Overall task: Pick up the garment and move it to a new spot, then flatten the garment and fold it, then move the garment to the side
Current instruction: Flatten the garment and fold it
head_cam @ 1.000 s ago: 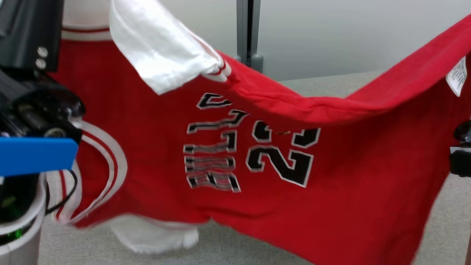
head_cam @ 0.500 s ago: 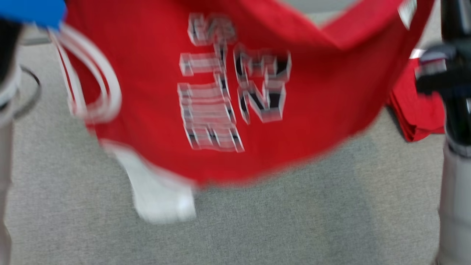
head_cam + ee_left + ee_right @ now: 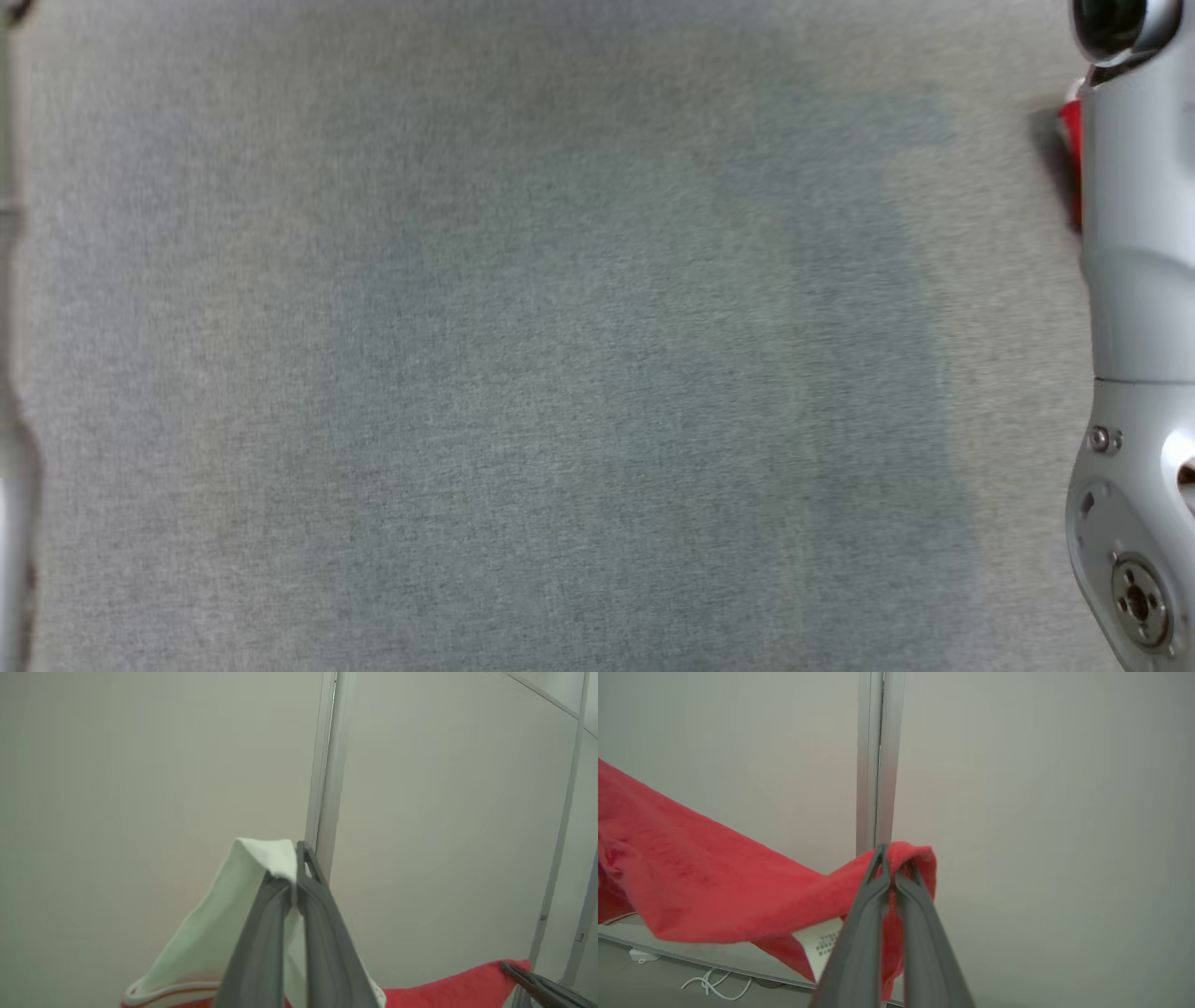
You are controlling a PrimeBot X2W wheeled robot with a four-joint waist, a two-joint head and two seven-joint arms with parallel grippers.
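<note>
both jaws are pinched tight: the left gripper (image 3: 295, 879) clamps a white edge of the garment (image 3: 219, 938), the right gripper (image 3: 892, 870) a red corner. the garment sags between them, held up in the air before a pale wall (image 3: 1041, 812) and grey post (image 3: 875, 756).

Pale walls (image 3: 140, 765), grey fabric surface (image 3: 523, 373).
</note>
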